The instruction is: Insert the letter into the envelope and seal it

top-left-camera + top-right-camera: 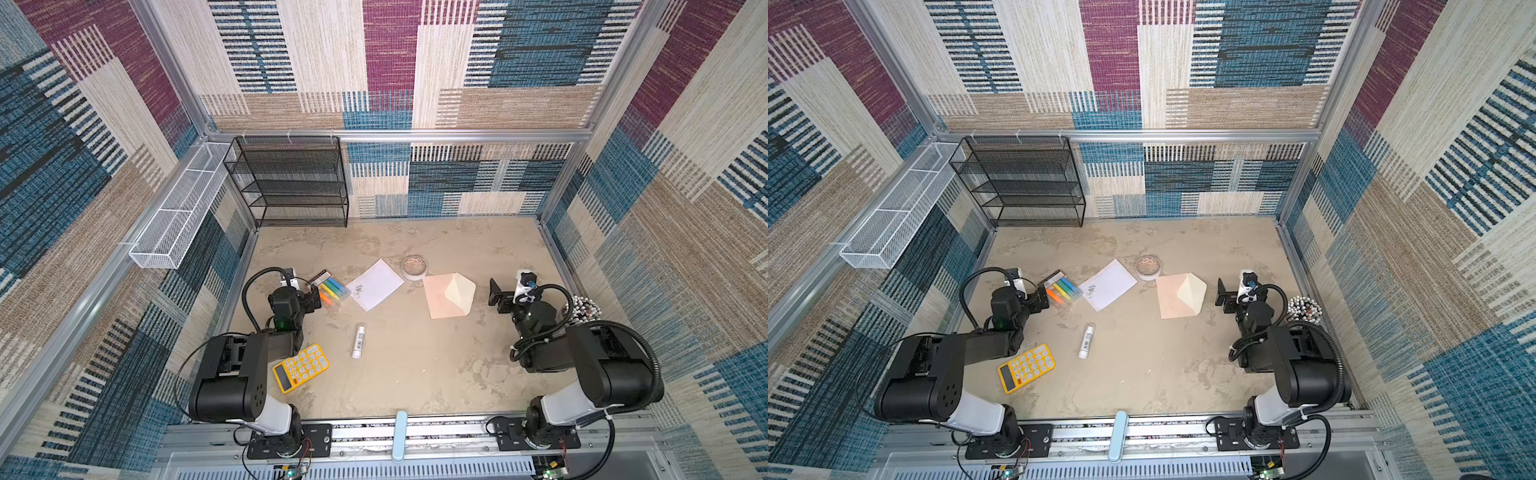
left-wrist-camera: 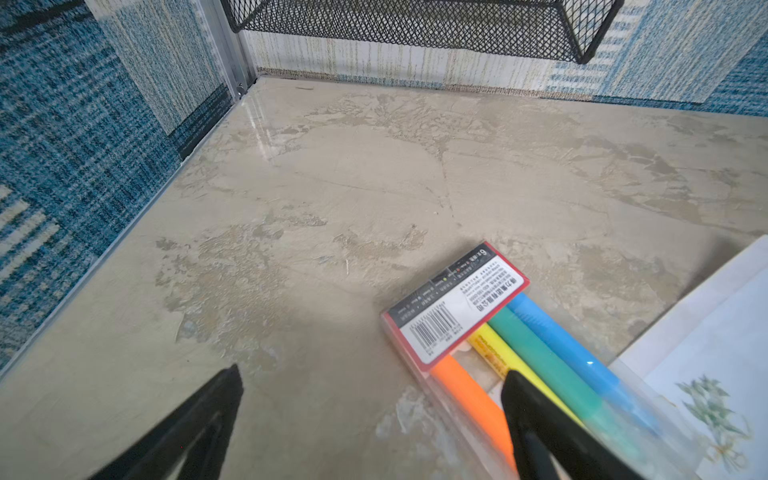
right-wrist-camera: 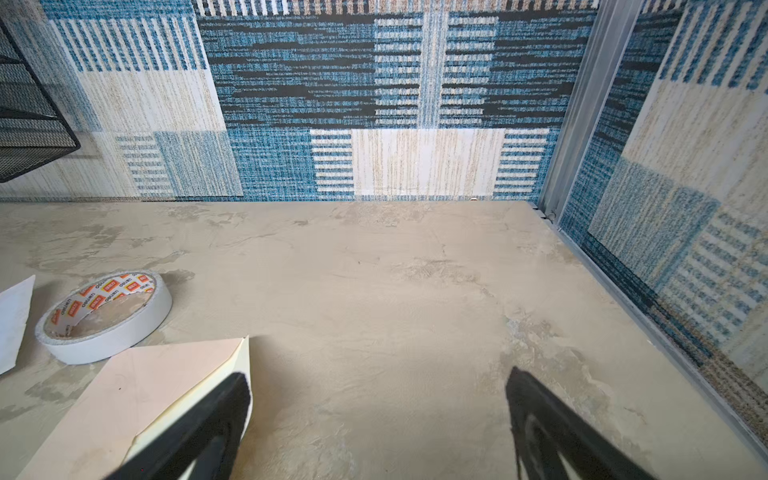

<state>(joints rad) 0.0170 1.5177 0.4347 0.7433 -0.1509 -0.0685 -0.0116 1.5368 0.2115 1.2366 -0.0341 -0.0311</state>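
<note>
The white letter (image 1: 374,284) (image 1: 1108,285) lies flat at mid-table, its dark print toward the left; one edge shows in the left wrist view (image 2: 715,345). To its right lies the peach envelope (image 1: 436,299) (image 1: 1169,301) (image 3: 124,399) with its cream flap (image 1: 459,293) folded open. My left gripper (image 1: 315,297) (image 1: 1042,299) (image 2: 374,372) stands open and empty, left of the letter, one finger over the marker pack. My right gripper (image 1: 498,296) (image 1: 1224,297) (image 3: 378,374) is open and empty just right of the envelope's flap.
A pack of coloured markers (image 1: 330,289) (image 2: 478,316) lies between the left gripper and the letter. A tape roll (image 1: 414,268) (image 3: 104,316) sits behind the envelope. Nearer me are a glue stick (image 1: 358,341) and a yellow calculator (image 1: 301,368). A black mesh shelf (image 1: 291,183) stands back left.
</note>
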